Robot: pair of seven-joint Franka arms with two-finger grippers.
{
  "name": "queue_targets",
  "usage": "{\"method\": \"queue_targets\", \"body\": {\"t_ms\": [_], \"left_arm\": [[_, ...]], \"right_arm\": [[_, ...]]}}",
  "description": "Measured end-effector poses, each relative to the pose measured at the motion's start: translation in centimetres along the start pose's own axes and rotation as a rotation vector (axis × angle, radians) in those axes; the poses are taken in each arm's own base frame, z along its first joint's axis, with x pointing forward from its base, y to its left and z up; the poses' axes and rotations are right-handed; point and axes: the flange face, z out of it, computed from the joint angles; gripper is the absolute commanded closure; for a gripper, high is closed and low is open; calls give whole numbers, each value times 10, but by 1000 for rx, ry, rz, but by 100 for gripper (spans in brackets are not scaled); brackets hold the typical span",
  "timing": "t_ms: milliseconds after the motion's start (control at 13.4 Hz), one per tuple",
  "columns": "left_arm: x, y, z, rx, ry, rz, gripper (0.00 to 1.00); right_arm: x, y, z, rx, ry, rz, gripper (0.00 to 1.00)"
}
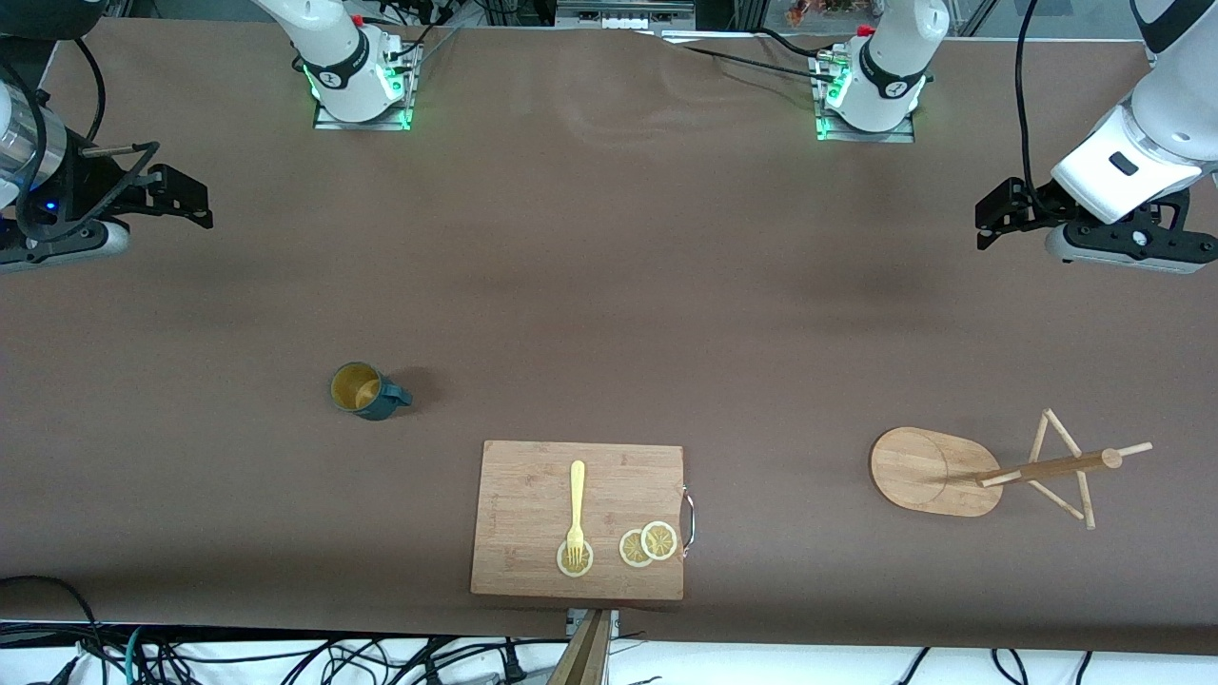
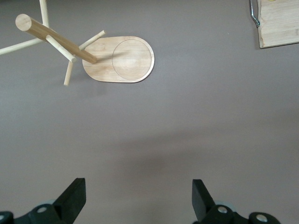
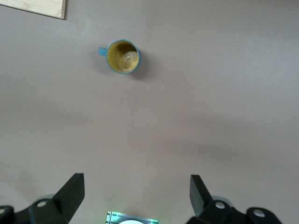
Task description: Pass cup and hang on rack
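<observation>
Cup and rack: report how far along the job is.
Nothing looks done yet. The cup stands upright on the table toward the right arm's end, untouched. The rack stands toward the left arm's end with every peg bare. Nothing is in hand: the right gripper and the left gripper both hang open and empty over bare table at their own ends. Picking up, passing and hanging all remain.

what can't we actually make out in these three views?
- Cup: the outer wall hardly shows in the front and right wrist views, both looking into its mouth.
- Rack: left wrist view cuts off some pegs at its edge.
- Cutting board: only a corner in each wrist view.
- Right claw, left claw: wrist views show only the open fingertips; the frame edge hides the rest.
</observation>
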Motion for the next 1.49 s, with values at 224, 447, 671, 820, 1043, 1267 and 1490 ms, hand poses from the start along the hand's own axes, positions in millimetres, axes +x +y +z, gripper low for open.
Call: {"method": "queue_targets", "body": {"t_ms": [224, 447, 671, 820, 1043, 1267, 1490], "left_arm": [[0, 0, 0, 0, 0, 0, 0], [0, 0, 0, 0, 0, 0, 0], [0, 1, 0, 0, 0, 1, 0], [0, 1, 0, 0, 0, 1, 0], [0, 1, 0, 0, 0, 1, 0], [0, 1, 0, 0, 0, 2, 0], [0, 1, 0, 0, 0, 2, 0]], "right_arm": [[0, 0, -1, 0, 2, 0, 0], [0, 1, -1, -8, 4, 0, 0], [3, 1, -2, -12, 23, -1, 0], [3, 1, 0, -11, 20, -1, 0], [4, 1, 15, -8, -7, 0, 0], [11, 2, 43, -8, -8, 0, 0], [24, 3, 91, -9, -3, -2, 0]]}}
